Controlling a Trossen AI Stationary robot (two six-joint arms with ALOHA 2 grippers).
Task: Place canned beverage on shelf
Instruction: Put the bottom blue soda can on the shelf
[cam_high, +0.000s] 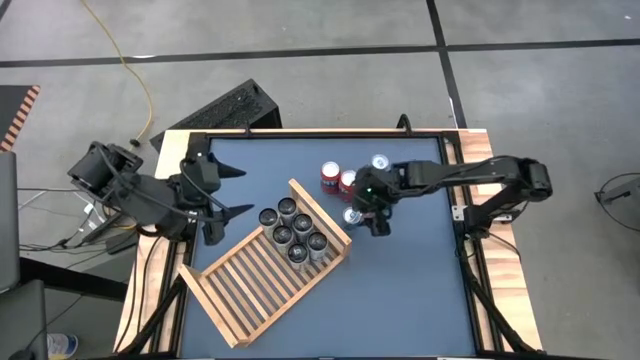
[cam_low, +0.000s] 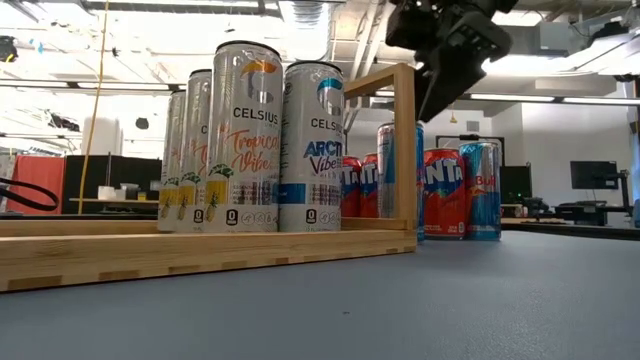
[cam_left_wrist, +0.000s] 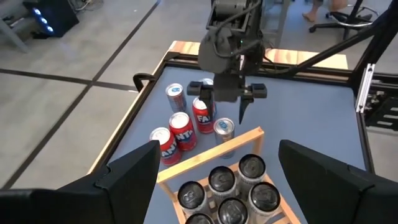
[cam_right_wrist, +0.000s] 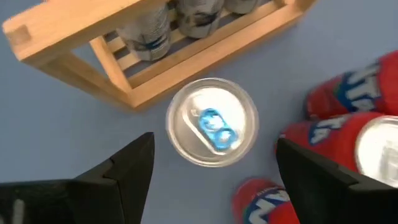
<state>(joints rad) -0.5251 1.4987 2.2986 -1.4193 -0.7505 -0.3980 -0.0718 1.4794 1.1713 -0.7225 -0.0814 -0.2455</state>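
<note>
We see the right gripper (cam_right_wrist: 211, 165) hang open-fingered above a blue-tabbed can (cam_right_wrist: 212, 121) standing on the surface just outside the shelf (cam_high: 262, 283), while the left gripper (cam_high: 232, 190) waits open nearby.

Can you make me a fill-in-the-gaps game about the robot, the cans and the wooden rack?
1. The light wooden slatted shelf holds ____ upright cans.
2. The right gripper hovers over a silver can with a ____ pull tab.
3. That can stands ____ the shelf, beside its frame.
4. The left gripper waits with its fingers ____.

Missing words: six; blue; outside; open
</note>
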